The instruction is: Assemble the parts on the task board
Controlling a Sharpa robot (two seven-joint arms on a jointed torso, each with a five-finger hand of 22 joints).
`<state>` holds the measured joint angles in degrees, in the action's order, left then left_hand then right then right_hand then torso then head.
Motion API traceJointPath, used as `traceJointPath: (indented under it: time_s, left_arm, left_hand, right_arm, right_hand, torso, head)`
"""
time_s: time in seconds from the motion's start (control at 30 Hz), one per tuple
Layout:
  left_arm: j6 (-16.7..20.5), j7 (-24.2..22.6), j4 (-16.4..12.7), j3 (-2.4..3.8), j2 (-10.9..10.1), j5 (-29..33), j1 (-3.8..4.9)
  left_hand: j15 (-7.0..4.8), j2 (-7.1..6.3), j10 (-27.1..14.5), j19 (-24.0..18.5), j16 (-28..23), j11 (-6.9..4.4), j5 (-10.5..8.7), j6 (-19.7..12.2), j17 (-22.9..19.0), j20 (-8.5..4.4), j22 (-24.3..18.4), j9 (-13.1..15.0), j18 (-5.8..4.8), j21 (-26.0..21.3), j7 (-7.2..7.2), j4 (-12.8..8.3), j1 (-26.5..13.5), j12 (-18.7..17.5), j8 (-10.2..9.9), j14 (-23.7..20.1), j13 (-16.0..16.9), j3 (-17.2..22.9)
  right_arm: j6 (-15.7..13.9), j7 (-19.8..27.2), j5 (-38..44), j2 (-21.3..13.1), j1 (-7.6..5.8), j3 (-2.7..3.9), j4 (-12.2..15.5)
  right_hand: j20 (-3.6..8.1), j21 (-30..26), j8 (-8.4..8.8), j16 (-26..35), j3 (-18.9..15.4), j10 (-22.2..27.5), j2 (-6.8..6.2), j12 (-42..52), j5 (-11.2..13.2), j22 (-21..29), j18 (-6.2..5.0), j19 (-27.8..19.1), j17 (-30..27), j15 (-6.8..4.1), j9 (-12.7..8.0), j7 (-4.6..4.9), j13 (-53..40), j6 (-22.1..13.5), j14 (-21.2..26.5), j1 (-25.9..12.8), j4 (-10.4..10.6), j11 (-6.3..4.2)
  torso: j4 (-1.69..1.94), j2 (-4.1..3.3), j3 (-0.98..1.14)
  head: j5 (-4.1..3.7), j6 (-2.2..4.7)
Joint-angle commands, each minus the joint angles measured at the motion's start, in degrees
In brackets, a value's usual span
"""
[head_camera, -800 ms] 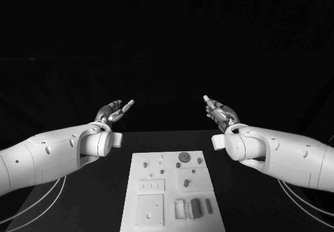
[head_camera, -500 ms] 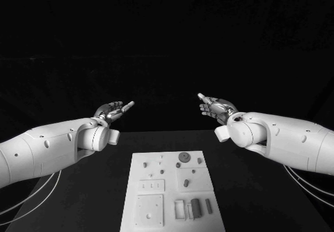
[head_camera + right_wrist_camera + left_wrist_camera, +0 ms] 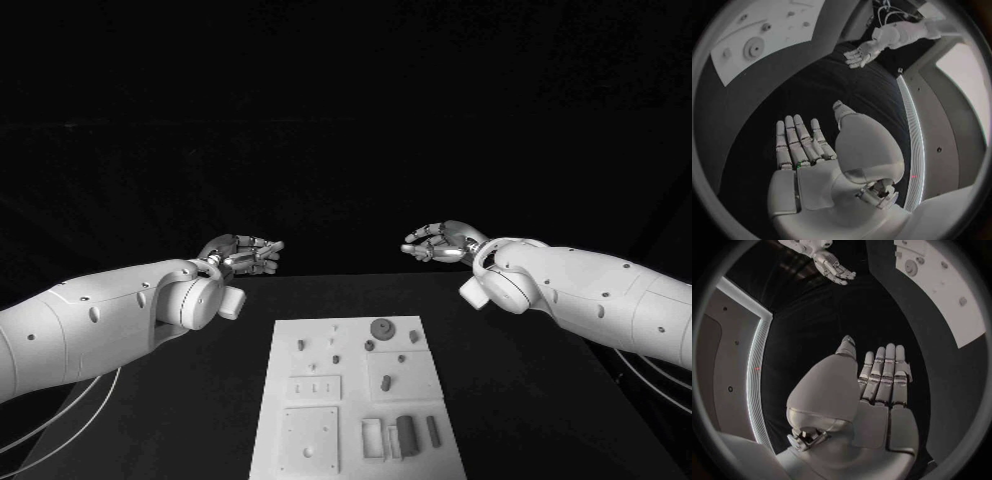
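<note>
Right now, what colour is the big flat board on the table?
White; the task board shows best in the head view.

You see a dim, nearly colourless scene: the black table [image 3: 548,400] and the backdrop merge into darkness, while the flat white rectangular task board [image 3: 296,345] and the white arms catch soft light from above and read brightly. The silver many-fingered left hand [image 3: 879,385] and right hand [image 3: 801,145] show mild glare. Your wrist views bend straight edges strongly toward the rim, within a dark frame.
</note>
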<state>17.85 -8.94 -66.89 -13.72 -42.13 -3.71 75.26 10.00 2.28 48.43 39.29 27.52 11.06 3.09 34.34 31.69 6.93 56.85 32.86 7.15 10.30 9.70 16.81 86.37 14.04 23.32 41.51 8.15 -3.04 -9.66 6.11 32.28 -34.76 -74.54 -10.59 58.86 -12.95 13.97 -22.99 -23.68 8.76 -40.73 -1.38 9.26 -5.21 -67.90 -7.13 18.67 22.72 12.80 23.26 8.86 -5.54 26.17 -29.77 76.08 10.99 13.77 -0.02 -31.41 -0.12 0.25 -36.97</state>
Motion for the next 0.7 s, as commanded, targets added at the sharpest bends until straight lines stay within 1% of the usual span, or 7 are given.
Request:
traceJointPath:
  time_s: [0.03,0.1,0.17,0.3,0.37,0.5,0.7]
  left_arm:
    - [-5.7,-1.1,-0.8,0.14,-0.3,-2.6,0.22]
    - [-6.6,-1.2,-1.8,0.14,-0.9,-2.7,0.24]
    - [-7.2,-1.3,-2.9,0.14,-1.4,-2.8,0.25]
    - [-7.5,-1.4,-5.4,0.14,-2.6,-3.0,0.26]
    - [-7.6,-1.4,-6.1,0.14,-2.8,-3.2,0.26]
    - [-7.5,-1.3,-7.7,0.14,-3.6,-3.3,0.27]
    - [-7.2,-1.2,-9.1,0.16,-4.7,-3.4,0.37]
  left_hand:
    - [-1.37,-0.1,4.0,4.1,0.7,-0.62,0.04,3.5,0.2,-0.39,-1.3,-0.7,1.02,0.3,2.1,0.1,1.7,1.1,0.5,3.8,0.5,1.0]
    - [-2.64,-0.04,7.0,8.0,1.2,-1.68,-0.09,6.2,0.5,-0.96,-2.5,-1.7,1.65,0.5,1.74,0.2,1.8,1.2,0.0,7.5,0.8,1.2]
    - [-2.94,-0.13,8.3,9.7,0.6,-1.9,-0.28,7.6,0.5,-1.3,-3.8,-2.8,1.64,-0.2,1.61,0.0,1.1,0.4,-0.9,8.9,0.6,0.8]
    - [-2.98,-0.52,9.1,10.6,-0.4,-1.95,-0.26,8.4,0.6,-1.6,-4.9,-3.7,1.32,-1.0,1.57,0.0,0.7,-0.7,-1.8,9.6,0.4,0.6]
    - [-2.98,-0.62,9.3,10.9,-0.8,-1.92,-0.27,8.7,0.7,-1.77,-5.3,-4.1,1.13,-1.3,1.62,0.0,0.6,-1.3,-2.3,9.8,0.2,0.5]
    - [-2.95,-0.71,9.6,11.2,-1.2,-1.89,-0.27,8.8,0.8,-1.98,-5.7,-4.5,0.87,-1.7,1.69,0.0,0.6,-1.9,-2.8,10.1,0.1,0.5]
    - [-2.91,-0.89,9.7,11.6,-1.6,-1.79,-0.27,8.8,1.0,-2.2,-6.0,-4.9,0.62,-2.0,1.8,0.0,0.4,-2.6,-3.3,10.3,0.0,0.4]
  right_arm:
    - [1.0,-1.2,19.2,0.5,0.04,0.11,0.2]
    - [2.4,-1.9,25.6,0.8,0.06,0.11,0.3]
    - [2.4,-2.1,30.7,1.0,0.11,0.11,0.6]
    - [2.2,-2.3,37.3,1.3,0.44,0.13,1.4]
    - [2.0,-2.3,40.3,1.5,0.63,0.13,1.7]
    - [1.9,-2.5,45.2,1.7,0.92,0.14,2.6]
    - [1.4,-3.2,52.3,2.3,1.44,0.14,4.1]
  right_hand:
    - [0.17,1.6,-2.16,-3.8,-0.7,-14.1,-1.23,3.1,-0.5,-1.3,-4.96,13.4,1.8,-3.86,0.3,4.25,-1.5,10.9,-14.4,6.2,-3.1,-3.27]
    - [0.23,2.4,-2.16,-4.8,-1.1,-17.4,-1.42,3.3,-0.5,-0.9,-6.43,17.8,2.8,-5.3,0.2,3.58,-2.0,13.8,-18.8,7.2,-4.5,-4.47]
    - [0.33,3.5,-1.54,-5.5,-1.5,-19.8,-1.5,2.8,-0.6,-0.8,-7.78,22.0,4.2,-6.75,0.0,3.02,-2.5,15.7,-22.6,7.2,-5.3,-5.25]
    - [1.83,5.5,-1.07,-7.7,-1.5,-23.9,-1.73,3.3,-0.6,-1.1,-7.87,27.5,6.8,-8.97,0.0,2.41,-3.8,17.9,-28.6,7.3,-6.7,-6.77]
    - [3.4,7.6,-0.69,-10.4,-1.5,-25.4,-1.83,3.1,-0.6,-1.8,-7.87,32.0,9.0,-10.84,0.1,2.13,-4.5,18.9,-32.7,7.3,-7.7,-7.3]
    - [6.48,12.3,0.04,-17.4,-1.4,-27.0,-1.91,2.5,-0.6,-4.0,-7.87,39.6,13.7,-13.44,0.1,1.75,-5.7,20.3,-39.6,6.9,-9.9,-8.25]
    - [10.32,19.8,2.09,-30.7,1.2,-28.4,-1.58,-0.3,-0.7,-8.6,-7.87,45.5,22.1,-14.15,0.1,1.33,-7.5,22.3,-42.4,4.2,-15.1,-9.01]
  torso:
    - [0.31,-0.35,0.14]
    - [0.54,-0.64,0.29]
    - [0.7,-0.99,0.42]
    - [1.21,-1.96,0.65]
    - [1.56,-2.55,0.77]
    - [2.05,-3.29,0.89]
    - [3.01,-4.77,1.09]
  head:
    - [0.12,-0.08]
    - [0.11,-0.09]
    - [0.06,-0.08]
    - [-0.37,-0.01]
    - [-0.57,0.03]
    - [-0.67,-0.18]
    - [-1.08,-0.43]
